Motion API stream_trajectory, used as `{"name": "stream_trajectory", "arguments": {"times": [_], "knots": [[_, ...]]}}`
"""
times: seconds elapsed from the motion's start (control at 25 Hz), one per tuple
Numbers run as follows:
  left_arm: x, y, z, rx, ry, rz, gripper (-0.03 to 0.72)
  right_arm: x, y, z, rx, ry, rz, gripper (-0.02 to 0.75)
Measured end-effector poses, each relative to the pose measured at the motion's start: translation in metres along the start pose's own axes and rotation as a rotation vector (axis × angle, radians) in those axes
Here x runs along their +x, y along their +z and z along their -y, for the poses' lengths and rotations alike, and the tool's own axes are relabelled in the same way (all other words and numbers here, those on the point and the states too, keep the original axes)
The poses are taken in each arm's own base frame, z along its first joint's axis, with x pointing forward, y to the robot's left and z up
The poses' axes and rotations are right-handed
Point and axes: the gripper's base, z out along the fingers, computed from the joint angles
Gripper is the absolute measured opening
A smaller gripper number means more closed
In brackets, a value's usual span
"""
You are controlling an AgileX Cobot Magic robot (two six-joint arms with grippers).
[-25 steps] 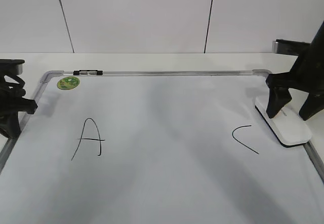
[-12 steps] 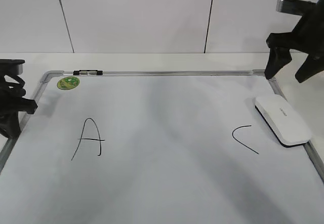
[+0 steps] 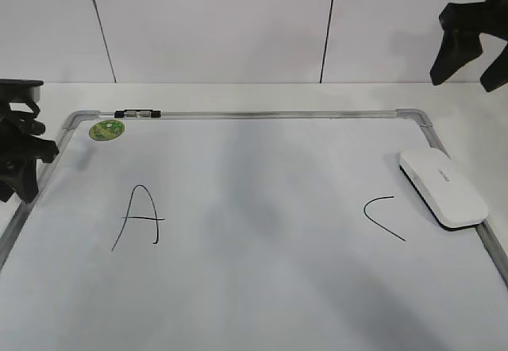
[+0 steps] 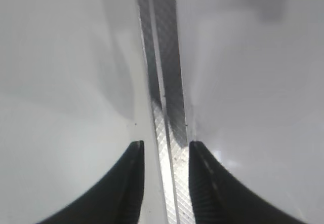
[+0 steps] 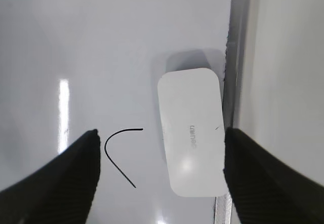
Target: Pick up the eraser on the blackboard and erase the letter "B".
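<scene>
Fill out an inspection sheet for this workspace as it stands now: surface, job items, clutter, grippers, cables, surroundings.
Surface: white table carrying a framed whiteboard.
Job items: eraser lies flat at the board's right edge, untouched by either gripper. Letters A and C are visible; no B seen between them.
Clutter: green sticker in the board's far left corner; small dark clip on the top frame.
Grippers: right gripper is open, raised above and behind the eraser. Left gripper is open, straddling the board's left frame rail.
Cables: nothing seen.
Surroundings: plain white wall panels with dark seams.
</scene>
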Motion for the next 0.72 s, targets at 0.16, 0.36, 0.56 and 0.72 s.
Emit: {"name": "stream_trajectory", "arguments": {"times": [0.16, 0.36, 0.56, 0.72], "knots": [[-0.01, -0.017, 0.001, 0.001, 0.002, 0.012, 0.319, 0.004, -0.019, -0.004, 0.0, -0.009, 0.044, 0.582], [-0.011, -0.038, 0.001, -0.004, 0.008, -0.041, 0.327, 0.013, -0.05, -0.01, 0.001, -0.023, 0.114, 0.582], [-0.007, -0.056, -0.001, -0.028, 0.019, -0.01, 0.327, 0.031, -0.089, -0.018, 0.001, -0.04, 0.204, 0.582], [0.002, -0.082, 0.003, 0.012, 0.005, 0.056, 0.327, 0.062, -0.105, -0.021, 0.001, -0.042, 0.215, 0.575]]}}
